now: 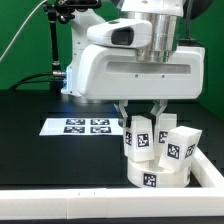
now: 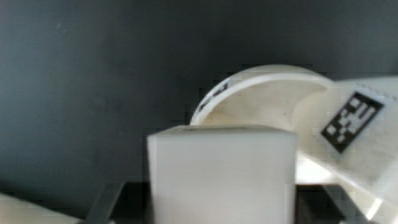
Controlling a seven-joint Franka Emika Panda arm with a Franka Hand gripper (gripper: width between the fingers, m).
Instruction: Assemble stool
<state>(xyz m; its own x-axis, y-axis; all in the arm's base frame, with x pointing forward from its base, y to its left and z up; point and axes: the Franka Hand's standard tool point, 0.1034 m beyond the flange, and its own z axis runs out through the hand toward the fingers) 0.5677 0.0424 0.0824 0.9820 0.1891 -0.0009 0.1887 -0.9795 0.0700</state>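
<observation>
The stool's round white seat (image 1: 158, 174) lies flat on the black table at the exterior view's right. Three blocky white legs with black-and-white tags stand on it, the rightmost one leaning. My gripper (image 1: 140, 118) comes straight down over the leftmost leg (image 1: 138, 136) and is shut on its upper part. The other two legs (image 1: 165, 130) (image 1: 181, 146) stand free beside it. In the wrist view the held leg (image 2: 221, 165) fills the space between my dark fingers (image 2: 118, 200), with the gripper (image 2: 222, 208) around it. Beyond lie the seat's curved rim (image 2: 267, 90) and a tagged leg (image 2: 358, 116).
The marker board (image 1: 85, 126) lies flat on the table at the exterior view's left of the seat. A long white border rail (image 1: 70, 198) runs along the front edge, and another (image 1: 208, 170) runs close along the seat's right side. A green wall stands behind.
</observation>
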